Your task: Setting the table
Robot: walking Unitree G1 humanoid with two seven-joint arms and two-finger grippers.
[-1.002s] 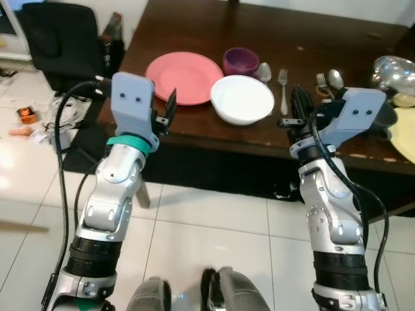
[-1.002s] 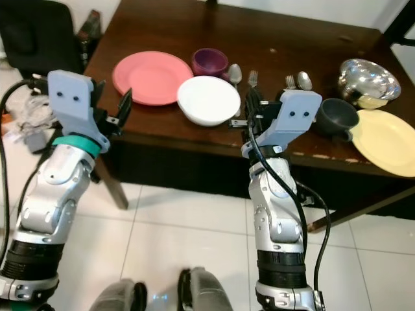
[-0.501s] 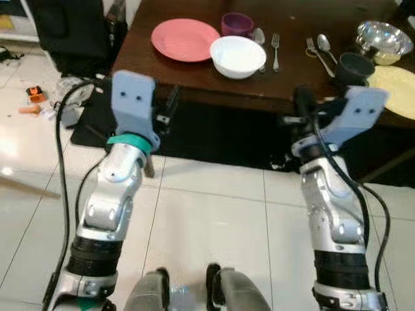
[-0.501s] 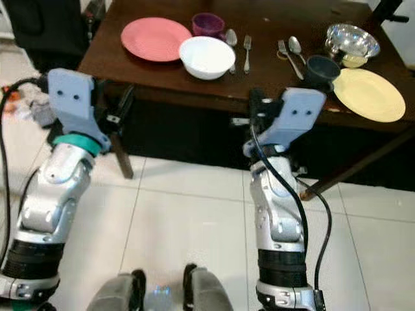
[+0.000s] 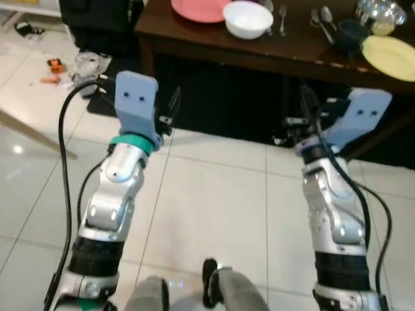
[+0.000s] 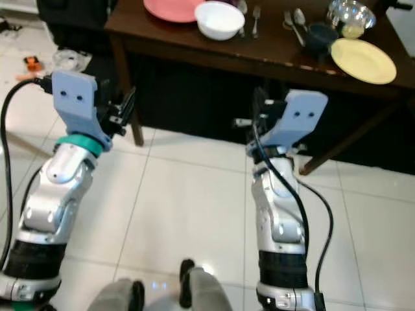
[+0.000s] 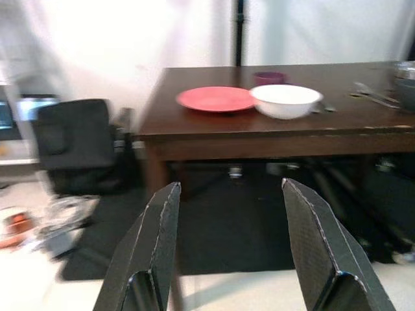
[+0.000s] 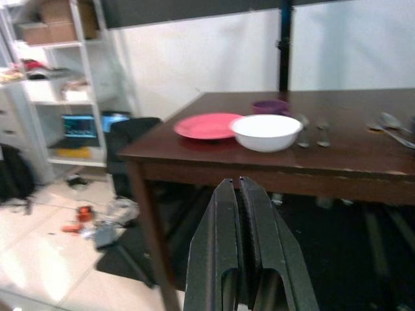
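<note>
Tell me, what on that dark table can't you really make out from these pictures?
- Pink plate: cut off by the top edge of the left eye view.
- Purple cup: mostly hidden behind the white bowl in the left wrist view.
- Cutlery: too small to count in the right eye view.
- Steel bowl: contents unclear.

A black office chair (image 7: pixel 76 144) stands ahead and to one side of the left pincer (image 7: pixel 227 253). Small clutter (image 5: pixel 68 63) litters the white tiled floor (image 5: pixel 214 214). Beyond it stand shelves (image 8: pixel 61 97) with boxes.
</note>
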